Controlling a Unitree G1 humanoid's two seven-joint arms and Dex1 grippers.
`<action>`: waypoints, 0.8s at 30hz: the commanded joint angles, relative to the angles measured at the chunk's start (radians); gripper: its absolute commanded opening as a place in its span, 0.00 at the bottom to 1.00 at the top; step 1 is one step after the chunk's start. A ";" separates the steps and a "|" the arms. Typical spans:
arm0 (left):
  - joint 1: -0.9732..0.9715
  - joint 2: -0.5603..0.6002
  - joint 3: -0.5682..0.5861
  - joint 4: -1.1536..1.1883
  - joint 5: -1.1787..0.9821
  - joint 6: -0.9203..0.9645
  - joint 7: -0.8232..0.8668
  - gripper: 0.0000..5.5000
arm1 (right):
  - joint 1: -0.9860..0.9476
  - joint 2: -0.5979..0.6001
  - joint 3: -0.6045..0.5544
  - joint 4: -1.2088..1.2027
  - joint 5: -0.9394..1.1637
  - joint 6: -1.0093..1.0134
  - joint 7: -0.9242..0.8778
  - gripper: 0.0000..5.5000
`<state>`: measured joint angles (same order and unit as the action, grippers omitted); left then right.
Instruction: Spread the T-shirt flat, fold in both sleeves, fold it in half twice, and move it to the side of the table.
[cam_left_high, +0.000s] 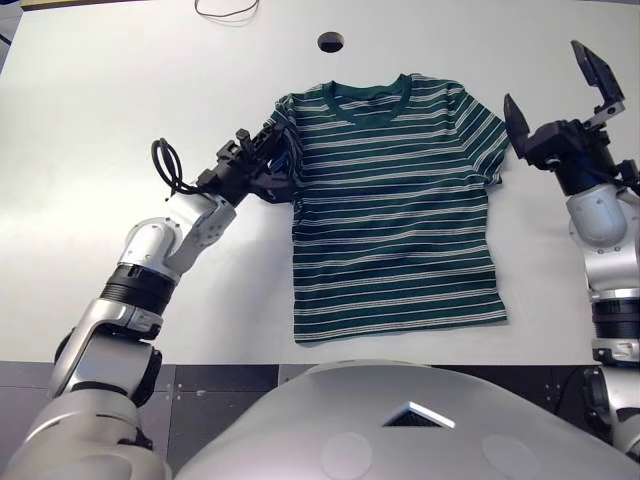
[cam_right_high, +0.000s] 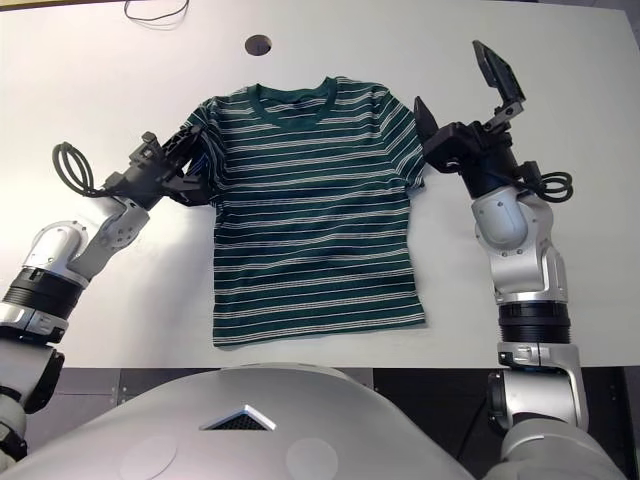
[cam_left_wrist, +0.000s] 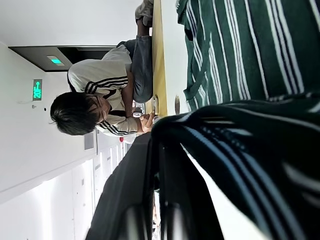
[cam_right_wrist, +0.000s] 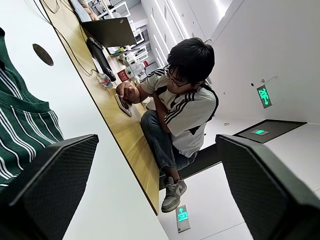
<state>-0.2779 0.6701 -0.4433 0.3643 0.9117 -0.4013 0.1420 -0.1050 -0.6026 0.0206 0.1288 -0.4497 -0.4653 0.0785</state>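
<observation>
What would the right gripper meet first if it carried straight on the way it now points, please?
Probably nothing nearby: the right gripper, jaws open beside the T-shirt sleeve, points out over the white table toward its far edge; height is unclear.

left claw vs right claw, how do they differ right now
The left claw is shut on the left sleeve of the dark green white-striped fabric T-shirt; the right claw is wide open and empty. The left claw lies low at the cloth; the right claw tilts up beside the right sleeve. Both are black.
</observation>
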 joint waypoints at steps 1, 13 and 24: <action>-0.058 -0.039 -0.060 0.066 0.041 -0.030 0.001 0.02 | -0.014 -0.006 0.001 0.015 -0.011 -0.005 -0.009 0.79; -0.117 -0.121 -0.101 0.146 0.022 -0.068 0.003 0.28 | -0.090 -0.044 0.007 0.253 -0.049 -0.006 -0.063 0.79; -0.055 -0.124 -0.032 0.007 -0.033 -0.079 0.070 0.64 | -0.305 -0.218 0.258 0.660 -0.345 -0.031 -0.081 0.79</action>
<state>-0.3496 0.5294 -0.5217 0.4180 0.8919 -0.4988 0.1768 -0.3634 -0.7948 0.2230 0.7630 -0.7502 -0.4702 -0.0447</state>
